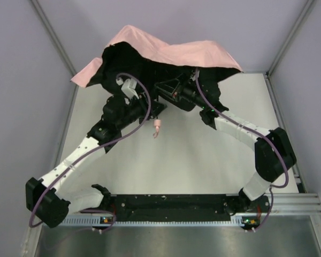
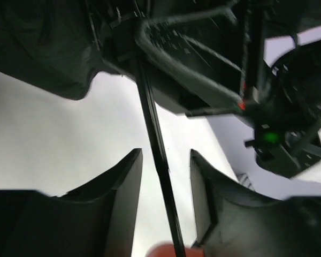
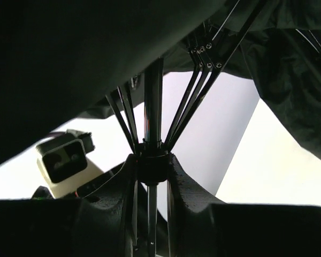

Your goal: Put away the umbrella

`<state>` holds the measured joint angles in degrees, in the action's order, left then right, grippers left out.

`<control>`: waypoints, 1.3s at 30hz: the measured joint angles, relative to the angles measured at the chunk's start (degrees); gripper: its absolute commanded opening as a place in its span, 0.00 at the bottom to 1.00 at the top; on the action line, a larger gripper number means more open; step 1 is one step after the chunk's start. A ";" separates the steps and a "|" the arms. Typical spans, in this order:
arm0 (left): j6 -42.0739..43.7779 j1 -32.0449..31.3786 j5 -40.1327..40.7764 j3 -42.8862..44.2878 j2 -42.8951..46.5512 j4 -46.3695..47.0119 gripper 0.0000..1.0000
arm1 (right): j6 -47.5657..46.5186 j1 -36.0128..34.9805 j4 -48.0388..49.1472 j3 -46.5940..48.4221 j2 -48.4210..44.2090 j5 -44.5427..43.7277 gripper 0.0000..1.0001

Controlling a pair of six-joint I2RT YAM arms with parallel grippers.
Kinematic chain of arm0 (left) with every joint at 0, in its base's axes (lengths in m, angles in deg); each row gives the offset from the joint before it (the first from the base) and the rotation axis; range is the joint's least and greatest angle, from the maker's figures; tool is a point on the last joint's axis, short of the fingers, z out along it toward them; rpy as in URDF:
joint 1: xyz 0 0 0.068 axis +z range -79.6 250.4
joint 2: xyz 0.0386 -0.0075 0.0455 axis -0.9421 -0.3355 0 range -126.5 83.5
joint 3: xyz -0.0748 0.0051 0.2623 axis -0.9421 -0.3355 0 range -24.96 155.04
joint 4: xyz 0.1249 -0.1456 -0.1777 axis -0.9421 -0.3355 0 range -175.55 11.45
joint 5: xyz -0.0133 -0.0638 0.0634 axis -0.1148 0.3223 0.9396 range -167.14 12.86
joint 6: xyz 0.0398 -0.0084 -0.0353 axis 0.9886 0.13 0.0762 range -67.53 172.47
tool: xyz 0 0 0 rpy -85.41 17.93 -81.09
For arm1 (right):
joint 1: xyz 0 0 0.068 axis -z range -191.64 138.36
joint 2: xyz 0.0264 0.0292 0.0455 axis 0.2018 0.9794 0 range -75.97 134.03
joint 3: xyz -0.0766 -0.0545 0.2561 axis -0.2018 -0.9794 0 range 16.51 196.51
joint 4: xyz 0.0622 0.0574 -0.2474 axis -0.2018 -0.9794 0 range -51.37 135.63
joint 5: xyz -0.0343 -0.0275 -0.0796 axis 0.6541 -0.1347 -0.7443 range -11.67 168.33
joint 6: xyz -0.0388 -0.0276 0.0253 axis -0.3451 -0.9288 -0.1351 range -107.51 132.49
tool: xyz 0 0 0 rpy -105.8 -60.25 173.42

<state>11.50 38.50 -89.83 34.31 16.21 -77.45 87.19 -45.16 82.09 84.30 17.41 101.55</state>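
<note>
Half-open umbrella [image 1: 171,52], pink top, black underside, small pink handle [image 1: 157,128] hanging below

Parted wide, the two dark fingers [image 2: 117,203] of the left gripper [image 2: 166,155] flank the thin black shaft [image 2: 150,107] of the umbrella [image 2: 37,48], which passes between them touching neither. The shaft runs down to a blurred pink handle [image 2: 163,250] at the bottom edge. Overhead, the dark canopy spreads above the white table [image 2: 53,144], with the right arm [image 2: 278,134], green light glowing, at right.
</note>
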 measured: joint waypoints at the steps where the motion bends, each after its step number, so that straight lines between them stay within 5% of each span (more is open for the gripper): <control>1: 0.52 0.00 -0.22 -1.18 1.16 0.59 0.52 | 0.09 0.42 -0.37 0.46 0.44 0.85 0.00; 5: 2.49 0.07 -0.96 -7.19 10.40 -1.49 0.49 | -0.11 3.04 -0.66 4.83 4.83 7.21 0.00; 11: 3.52 0.35 -2.49 -9.94 23.54 -8.52 0.74 | 0.68 10.01 -0.37 7.08 7.19 12.79 0.00; 14: -0.22 0.37 -3.23 -10.86 25.53 -6.12 0.75 | 1.40 11.98 1.75 6.71 7.17 12.94 0.00; 17: -4.28 0.37 -4.79 -10.78 21.73 -0.79 0.60 | 1.60 11.82 3.52 5.42 7.13 13.40 0.00; 24: -7.21 0.39 -11.45 -3.32 -1.40 8.31 0.53 | 0.81 11.02 3.74 3.87 6.75 14.45 0.00; 29: -9.11 0.17 -14.23 -3.21 -6.95 10.14 0.16 | -0.20 10.78 3.34 3.82 6.71 14.32 0.00; 37: -9.03 0.13 -15.21 -0.28 -10.05 11.63 0.27 | 0.04 10.21 3.39 2.23 4.26 12.92 0.00; 39: -9.05 0.11 -15.19 0.96 -11.23 12.20 0.18 | 0.13 9.84 3.43 2.23 4.15 12.81 0.00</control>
<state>2.45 38.61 -105.02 35.27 4.98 -65.25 87.32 -35.32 85.53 86.53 21.57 114.36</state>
